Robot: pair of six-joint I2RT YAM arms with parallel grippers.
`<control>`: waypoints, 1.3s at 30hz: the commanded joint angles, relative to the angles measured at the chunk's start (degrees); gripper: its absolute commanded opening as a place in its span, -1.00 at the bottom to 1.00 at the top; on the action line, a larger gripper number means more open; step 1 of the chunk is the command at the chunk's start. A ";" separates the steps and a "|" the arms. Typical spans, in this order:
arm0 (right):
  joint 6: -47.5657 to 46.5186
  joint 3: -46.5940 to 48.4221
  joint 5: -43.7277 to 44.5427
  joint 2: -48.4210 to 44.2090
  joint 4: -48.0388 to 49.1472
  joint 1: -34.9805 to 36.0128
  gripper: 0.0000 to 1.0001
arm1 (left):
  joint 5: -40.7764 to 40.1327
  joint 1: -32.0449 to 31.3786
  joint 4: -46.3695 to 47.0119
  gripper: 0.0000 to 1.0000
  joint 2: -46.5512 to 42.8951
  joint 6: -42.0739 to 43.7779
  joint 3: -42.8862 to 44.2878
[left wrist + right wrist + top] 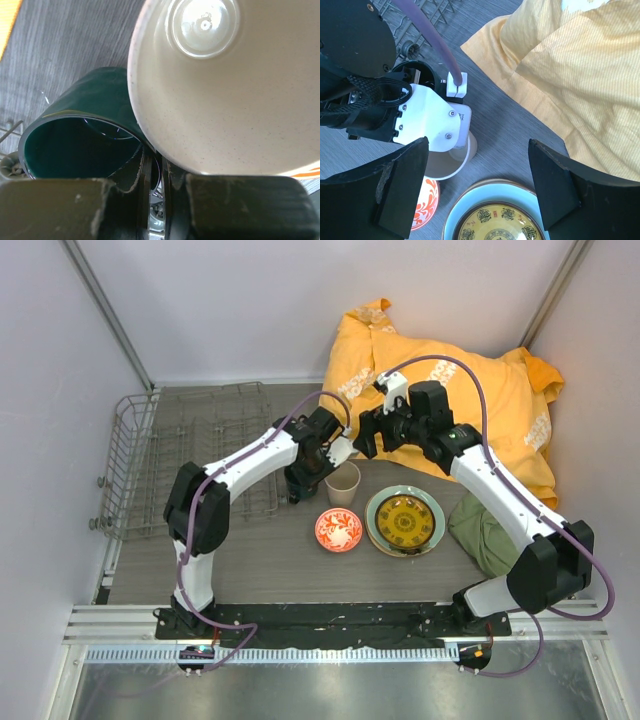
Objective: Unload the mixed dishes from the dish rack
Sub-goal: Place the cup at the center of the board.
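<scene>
- Left fingers (60,210) pinched together between mug (85,95) rim and cup (225,110) rim; which wall they grip, I can't tell.
- Right fingers (400,190) spread wide, hovering close by.

1. The dish rack (190,455) is sitting rear left on the table (260,565).
2. The mug (80,135) is sitting between rack and cup (343,483).
3. The bowl (338,530) is sitting before the cup.
4. The small plate (404,520) is lying on the large plate (371,523), right of the bowl.
5. The cloth heap (450,400) is lying behind; the smaller cloth (485,535) is lying right of the plates.
</scene>
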 commanded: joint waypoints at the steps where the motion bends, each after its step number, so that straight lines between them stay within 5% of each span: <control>1: -0.18 0.14 -0.68 -2.59 1.67 -0.04 0.71 | 0.93 0.31 2.42 -1.00 -0.78 -0.40 0.12; 8: -0.18 -0.65 -1.20 -2.06 1.76 0.05 0.71 | 1.55 0.39 2.16 -0.97 -0.34 -0.32 -0.41; 24: -0.09 -0.13 -1.20 -2.24 1.58 -0.04 0.71 | 1.72 0.31 1.72 -0.47 0.45 -0.14 -0.23; 39: -0.18 -0.30 -1.03 -2.06 1.58 -0.04 0.71 | 1.63 0.31 1.11 -0.28 -1.21 -0.14 0.73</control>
